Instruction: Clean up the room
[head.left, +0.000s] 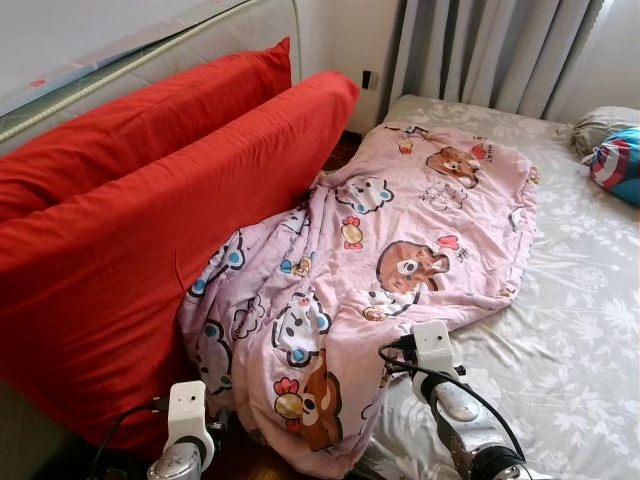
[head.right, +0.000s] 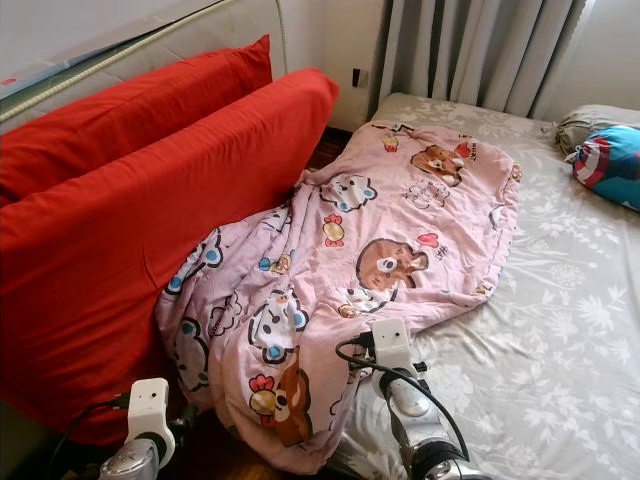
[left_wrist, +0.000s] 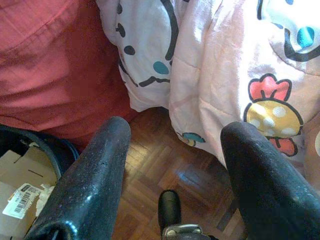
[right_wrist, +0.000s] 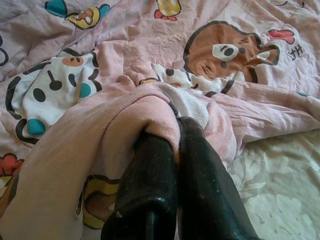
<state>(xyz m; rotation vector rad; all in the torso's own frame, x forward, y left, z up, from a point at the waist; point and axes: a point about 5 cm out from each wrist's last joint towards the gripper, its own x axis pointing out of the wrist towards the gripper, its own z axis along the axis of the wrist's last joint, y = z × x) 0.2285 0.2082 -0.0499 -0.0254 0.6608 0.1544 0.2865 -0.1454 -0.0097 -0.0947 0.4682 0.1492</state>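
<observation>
Right pincer (right_wrist: 172, 135) is clenched on a fold of the pink cartoon blanket (head.left: 400, 240), which sags off the bed (head.left: 590, 330) toward the floor; my left pincer (left_wrist: 172, 165) hangs released beside the red pillows (head.left: 150, 200).

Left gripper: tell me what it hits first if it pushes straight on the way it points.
Probably the hanging edge of the pink cartoon blanket. The left gripper is open over the wooden floor, with the red cushion beside the blanket. Depth is unclear.

Silver arms, white wrist boxes, black cables
</observation>
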